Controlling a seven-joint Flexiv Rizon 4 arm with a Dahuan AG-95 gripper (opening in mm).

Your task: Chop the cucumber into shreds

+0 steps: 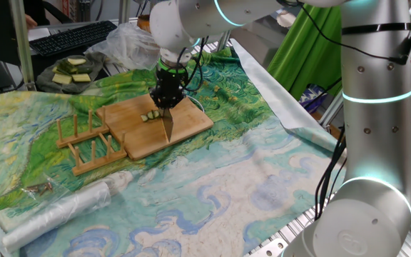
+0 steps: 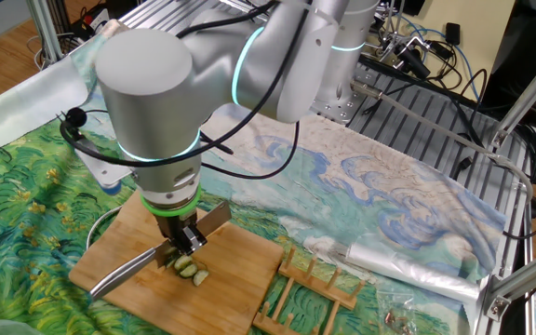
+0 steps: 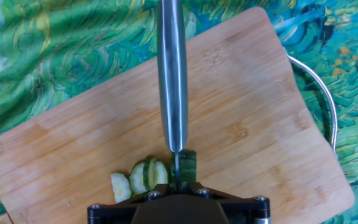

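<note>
On the wooden cutting board [image 3: 241, 118], the gripper [image 2: 188, 239] points straight down with its jaws clamped tight on a knife [image 3: 172, 81], blade edge meeting the cucumber [image 3: 146, 175]. The cucumber, a few thin slices and a chunk, lies near the board's middle, beside a wooden dish rack [image 1: 88, 143].

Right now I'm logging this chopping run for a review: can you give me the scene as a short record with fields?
tool: knife, blade edge down on the cucumber
holder: pincer, shut on the knife, pointing down
cucumber: a few slices beside a chunk under the blade
surface: wooden board on a painted cloth
nearby: wooden rack next to the board
</note>
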